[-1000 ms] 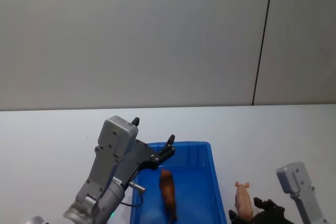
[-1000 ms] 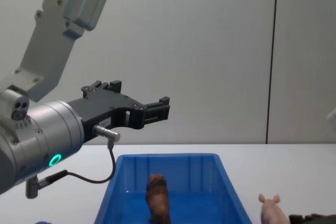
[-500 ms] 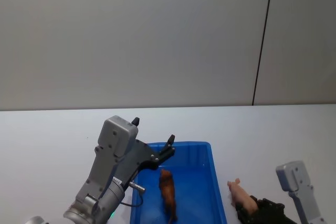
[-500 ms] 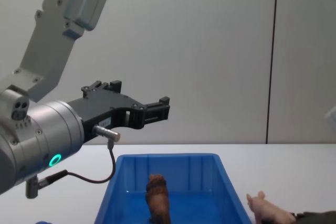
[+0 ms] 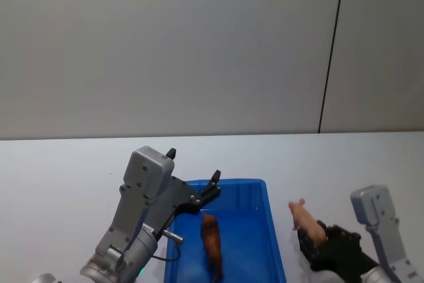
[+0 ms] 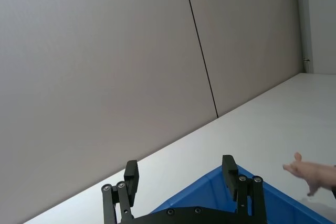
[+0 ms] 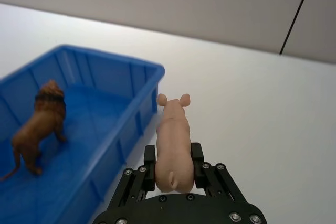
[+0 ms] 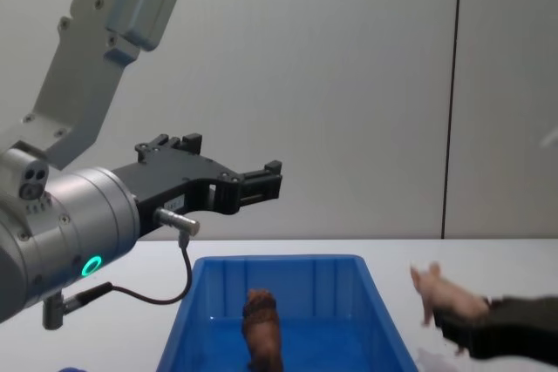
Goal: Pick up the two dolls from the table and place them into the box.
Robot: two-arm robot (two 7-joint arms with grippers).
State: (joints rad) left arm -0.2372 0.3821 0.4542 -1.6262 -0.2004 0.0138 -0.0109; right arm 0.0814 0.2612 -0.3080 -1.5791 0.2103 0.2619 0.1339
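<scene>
Now lifting the pig clear of the table, off the spot where it was standing a second ago, and holding it just right of the box. Clamping its hindquarters tight in the right gripper. Hovering the left gripper above the box, fingers spread wide. Keeping the lion standing inside the box.

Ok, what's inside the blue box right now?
Only the lion, standing on the box floor. The pig is outside, gripped in the right pincer beside the rim. The left arm hides part of the box's left side.
</scene>
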